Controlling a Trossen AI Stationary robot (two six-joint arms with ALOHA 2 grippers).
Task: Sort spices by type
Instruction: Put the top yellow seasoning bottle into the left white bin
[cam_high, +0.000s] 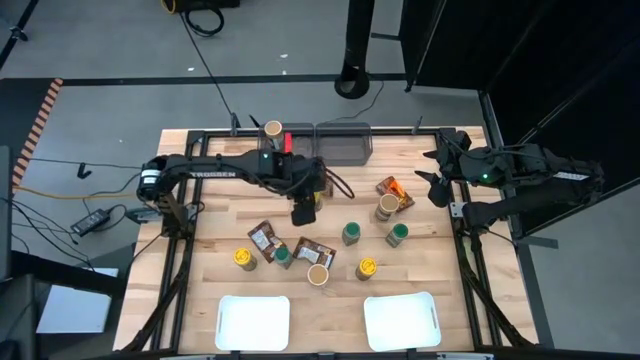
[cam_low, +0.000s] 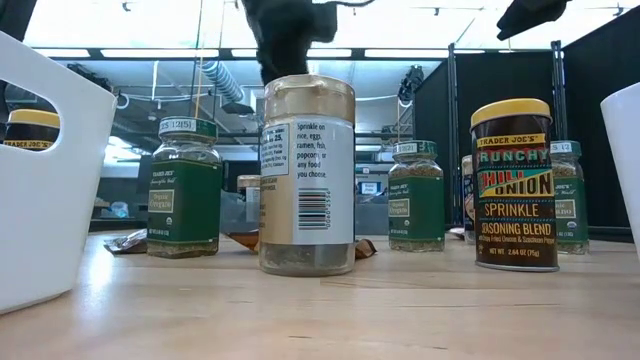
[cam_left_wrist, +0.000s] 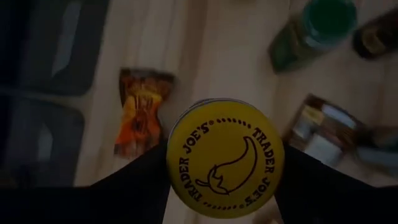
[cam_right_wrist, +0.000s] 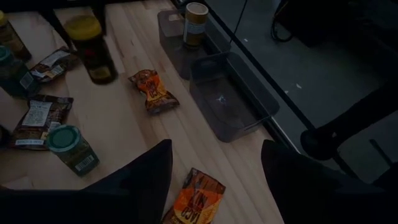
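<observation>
Left gripper jaws grip a yellow-lidded jar upright, lid up, above the bench, near the grey bins. Right gripper jaws open, beside those bins.

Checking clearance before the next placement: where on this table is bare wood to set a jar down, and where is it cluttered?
Bare wood lies along the table's left side, between the two white trays at the near edge, and right of the green-lidded jar. The right grey bin is empty. Crowded: the middle band of packets and jars. The left gripper holds a yellow-lidded jar; the right gripper waits, open.
</observation>
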